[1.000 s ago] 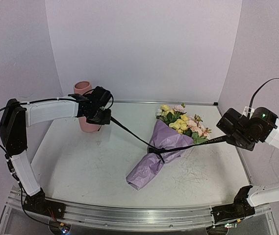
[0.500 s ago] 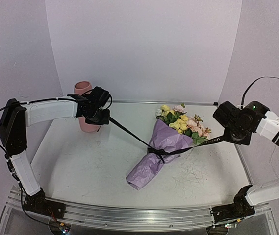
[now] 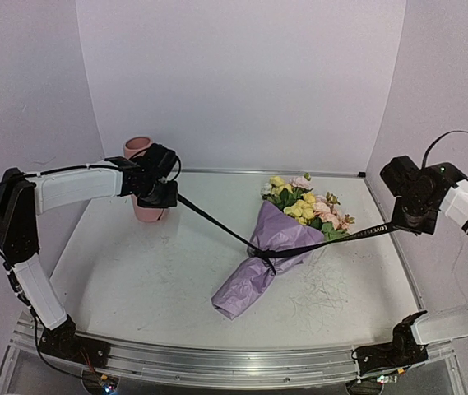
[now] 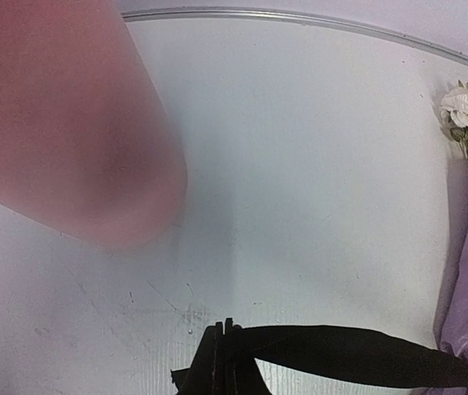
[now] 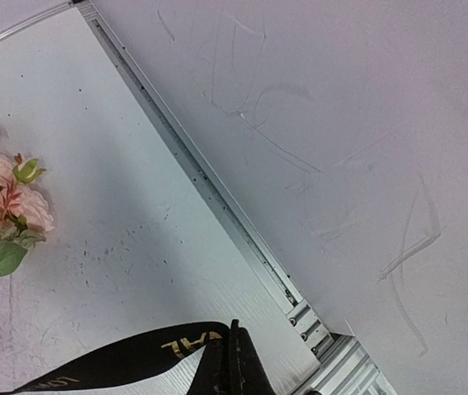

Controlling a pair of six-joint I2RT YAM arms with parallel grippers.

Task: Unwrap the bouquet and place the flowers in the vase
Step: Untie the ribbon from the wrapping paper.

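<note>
The left arm (image 3: 77, 186) has white shells and black joints. The right arm (image 3: 466, 206) looks alike; thin black cables (image 3: 464, 132) trail both.

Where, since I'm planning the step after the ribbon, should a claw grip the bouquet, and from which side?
Probably the bouquet at its narrow waist, just tailward of the ribbon, coming down from above with the claw spanning the cone crosswise. It lies flat, flowers far-right and tail near-left, so both flanks look free there. Nearer the flowers it flares, likely too wide.
</note>
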